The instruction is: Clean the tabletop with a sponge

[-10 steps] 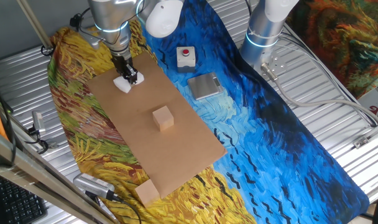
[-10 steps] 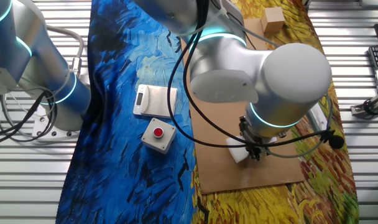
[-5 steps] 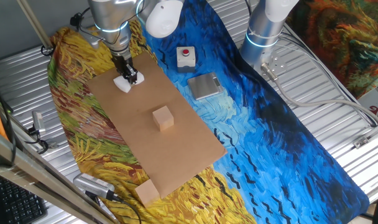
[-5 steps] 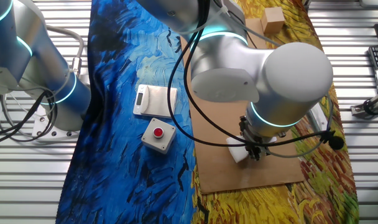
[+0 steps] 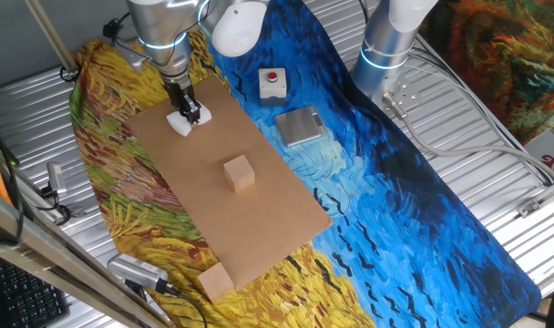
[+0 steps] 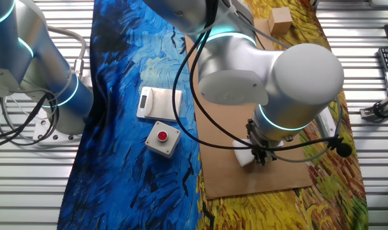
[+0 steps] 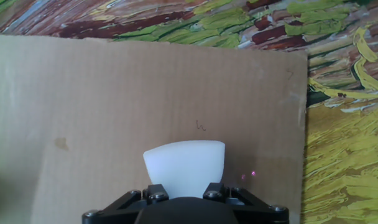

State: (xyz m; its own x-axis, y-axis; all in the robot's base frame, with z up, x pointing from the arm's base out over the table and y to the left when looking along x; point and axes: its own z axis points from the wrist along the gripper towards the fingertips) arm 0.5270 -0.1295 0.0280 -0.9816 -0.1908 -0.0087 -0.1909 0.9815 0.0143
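Note:
The tabletop is a light-brown cardboard board (image 5: 231,214) lying on the painted cloth; it also shows in the other fixed view (image 6: 226,163) and fills the hand view (image 7: 114,99). The white foam sponge (image 5: 180,122) rests on the board near its far corner, also seen in the other fixed view (image 6: 245,155) and in the hand view (image 7: 184,165). My gripper (image 5: 189,111) is shut on the sponge and presses it on the board, as the other fixed view (image 6: 260,155) and the hand view (image 7: 184,190) also show.
A tan wooden cube (image 5: 240,172) stands mid-board. Another tan block (image 5: 215,281) lies at the board's near corner. A white box with a red button (image 5: 272,83) and a grey scale (image 5: 301,125) lie on the blue cloth. A second arm's base (image 5: 386,46) stands behind.

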